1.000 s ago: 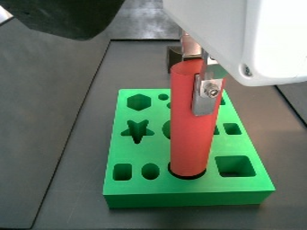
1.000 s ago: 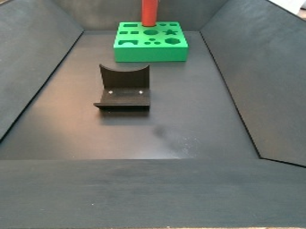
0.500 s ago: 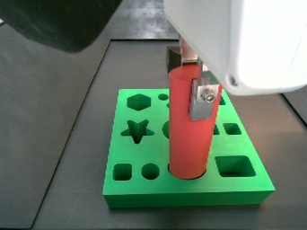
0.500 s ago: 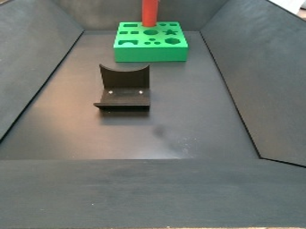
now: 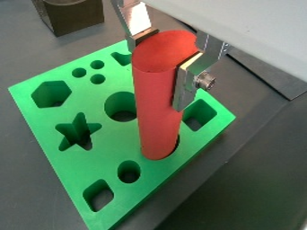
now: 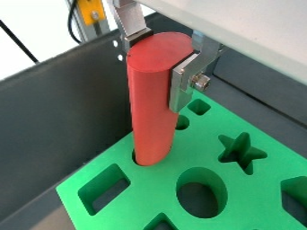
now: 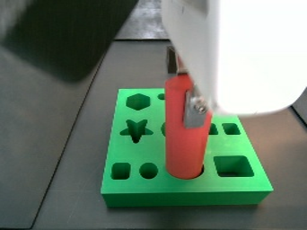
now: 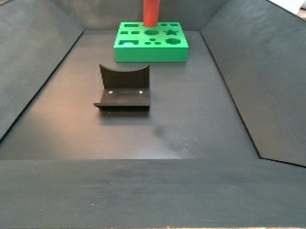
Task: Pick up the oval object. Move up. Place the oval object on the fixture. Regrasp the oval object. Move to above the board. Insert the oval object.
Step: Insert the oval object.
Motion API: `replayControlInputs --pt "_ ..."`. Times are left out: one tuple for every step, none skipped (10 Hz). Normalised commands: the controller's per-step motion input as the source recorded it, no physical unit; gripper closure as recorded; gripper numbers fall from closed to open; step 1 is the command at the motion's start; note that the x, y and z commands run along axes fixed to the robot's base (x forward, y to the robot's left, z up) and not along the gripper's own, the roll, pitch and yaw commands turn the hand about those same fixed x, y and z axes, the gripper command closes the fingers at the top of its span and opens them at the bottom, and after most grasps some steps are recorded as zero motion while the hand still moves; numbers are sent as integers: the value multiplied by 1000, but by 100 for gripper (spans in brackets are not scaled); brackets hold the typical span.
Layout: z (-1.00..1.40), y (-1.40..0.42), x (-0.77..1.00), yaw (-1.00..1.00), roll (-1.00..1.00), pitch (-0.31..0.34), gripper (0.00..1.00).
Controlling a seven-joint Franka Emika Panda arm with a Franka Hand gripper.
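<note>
The oval object point(image 5: 156, 112) is a smooth red peg standing upright, its lower end inside an oval hole of the green board point(image 5: 48, 121). My gripper point(image 5: 162, 58) is above the board and shut on the peg's upper part, one silver finger point(image 5: 188, 76) on each side. The same grip shows in a wrist view point(image 6: 156, 63) with the peg point(image 6: 150, 121) entering the board point(image 6: 240, 202). In a side view the peg point(image 7: 180, 139) stands in a front-row hole of the board point(image 7: 132, 184). The dark fixture point(image 8: 123, 88) stands empty in front of the board point(image 8: 150, 46).
The board has other open holes: a star point(image 7: 138, 131), a hexagon point(image 7: 139, 101), a square point(image 7: 236, 165) next to the peg. Dark sloping walls point(image 8: 42, 80) enclose the floor on both sides.
The gripper and the peg have moved down; the peg's lower end sits deeper in the oval hole than a second ago. The grip has not changed.
</note>
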Motion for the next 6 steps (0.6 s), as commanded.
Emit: replayControlInputs --pt "-577 -134 0 0 417 0 100" --pt "-486 -220 0 0 463 0 100" --pt "-580 -331 11 0 417 0 100" --pt "-749 -460 54 0 333 0 100" --pt "-840 -294 31 106 224 -44 100" --pt "0 0 0 0 0 0 100"
